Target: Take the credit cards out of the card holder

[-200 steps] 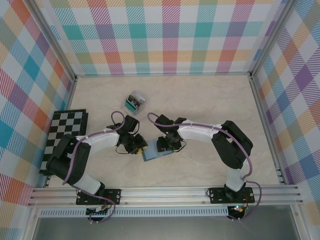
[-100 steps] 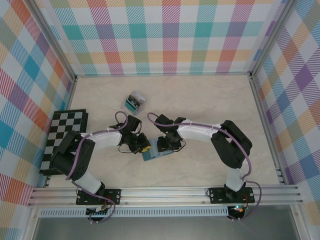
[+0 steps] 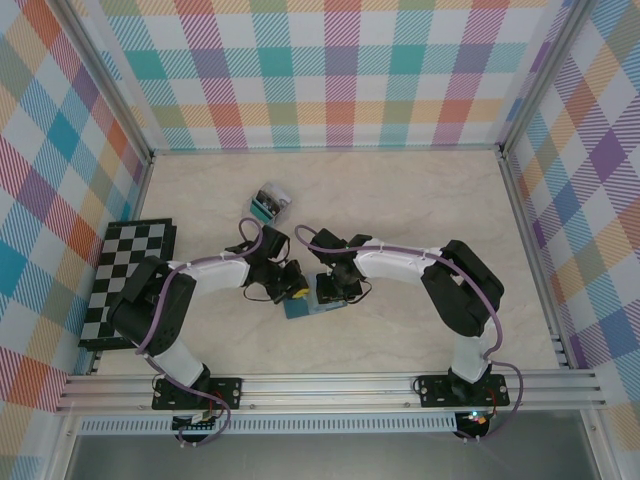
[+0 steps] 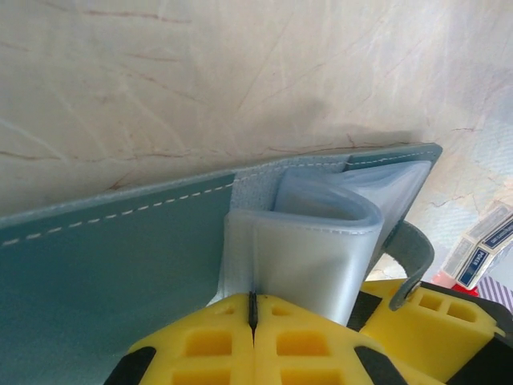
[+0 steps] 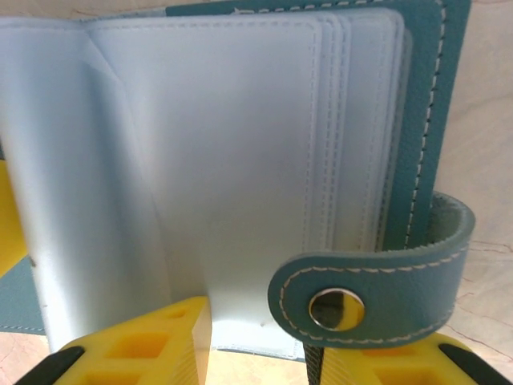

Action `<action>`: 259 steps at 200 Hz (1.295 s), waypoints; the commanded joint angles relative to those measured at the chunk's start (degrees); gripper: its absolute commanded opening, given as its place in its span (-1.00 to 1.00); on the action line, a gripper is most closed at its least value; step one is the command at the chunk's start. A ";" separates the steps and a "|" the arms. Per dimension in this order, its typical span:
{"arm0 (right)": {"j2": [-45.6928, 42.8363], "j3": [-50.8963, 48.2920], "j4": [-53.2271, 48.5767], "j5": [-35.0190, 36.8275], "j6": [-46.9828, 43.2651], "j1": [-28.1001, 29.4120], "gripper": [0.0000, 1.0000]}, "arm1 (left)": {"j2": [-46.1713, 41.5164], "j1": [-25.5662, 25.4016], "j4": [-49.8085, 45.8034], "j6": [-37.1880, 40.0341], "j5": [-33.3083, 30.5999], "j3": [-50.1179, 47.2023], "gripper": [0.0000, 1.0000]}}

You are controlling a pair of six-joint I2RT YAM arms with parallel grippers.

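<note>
The slate-teal card holder lies open on the table between both grippers. My left gripper is shut on one of its clear plastic sleeves, pinching the sleeve's edge where the yellow fingers meet. The teal cover spreads to the left of it. My right gripper is open over the holder, its gap spanning the stacked clear sleeves. The closing tab with its metal snap curls in front of the right finger. No credit card is visible in the sleeves.
A small clear plastic box sits farther back on the table. A black-and-white checkerboard lies along the left wall. Plaid walls enclose the table and an aluminium rail runs along the near edge.
My left gripper has shifted right, closer to the right gripper, with the sleeve in its grip. The left arm's elbow swung inward. The right arm has barely moved.
</note>
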 commanded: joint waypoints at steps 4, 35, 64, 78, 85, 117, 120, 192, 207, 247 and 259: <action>-1.45 -1.67 1.03 -1.91 0.33 0.39 -0.26 | -1.41 -1.10 -2.84 2.16 -1.24 2.94 -0.89; -8.16 -2.76 0.76 1.45 1.48 0.38 -0.11 | -5.96 -0.92 -12.55 5.24 -7.54 6.71 -0.51; -15.55 -4.42 2.95 2.84 1.27 0.44 0.15 | -10.09 -0.49 -19.56 7.54 -12.33 11.17 -0.18; -18.99 -4.72 3.31 4.08 1.10 0.30 0.26 | -12.09 -0.14 -22.49 8.71 -14.76 13.46 -0.06; -20.51 -4.63 3.26 5.01 0.96 0.31 0.32 | -13.11 0.08 -24.19 9.40 -16.31 14.81 -0.01; -27.72 -3.65 0.91 12.50 0.11 -0.28 0.65 | -17.82 1.35 -30.82 12.69 -23.71 20.99 0.26; -28.38 -3.54 0.57 13.63 -0.04 -0.33 0.68 | -18.26 1.45 -31.47 13.08 -24.55 21.55 0.29; -39.07 -2.33 -0.92 35.46 -11.60 -6.87 1.00 | -27.07 4.14 -33.51 23.27 -47.81 25.75 1.00; -40.37 -4.62 3.38 37.68 -15.40 -10.75 1.00 | -28.45 4.59 -29.24 27.59 -51.42 23.13 1.00; -44.59 -18.03 21.75 35.41 -21.44 -22.39 1.00 | -33.29 5.27 -13.04 31.41 -63.44 9.00 1.00; -43.83 -19.78 21.87 34.93 -21.36 -25.86 1.00 | -34.45 5.41 -7.81 33.40 -67.54 3.56 1.00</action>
